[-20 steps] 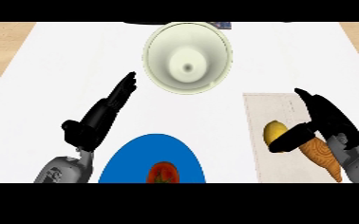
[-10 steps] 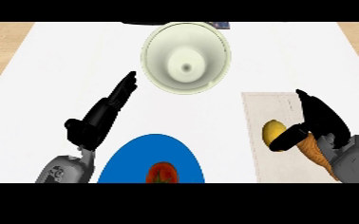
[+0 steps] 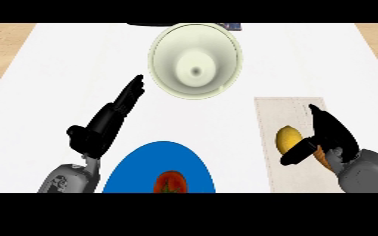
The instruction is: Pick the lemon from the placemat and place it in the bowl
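Lemon (image 3: 287,137) lies on the placemat (image 3: 284,112), a pale beige mat at the right of the white bench (image 3: 81,70). The right hand (image 3: 330,134) is at the lemon's right side: its fingers reach up past the fruit and its thumb crosses under the lemon's lower edge, so the hand is cupped partly round it. Whether the fingers touch the lemon cannot be told; it is not lifted. An orange thing shows just under that hand, mostly hidden.

The bowl (image 3: 196,60) stands well apart, up the bench and to the left of the mat, cream-white and wide-mouthed.

The left hand (image 3: 111,117) rests open at the left, fingers straight and pointing up toward the bowl, holding nothing. Near it, at the lower edge, sits a blue plate (image 3: 140,167) with a tomato (image 3: 170,182) on it.
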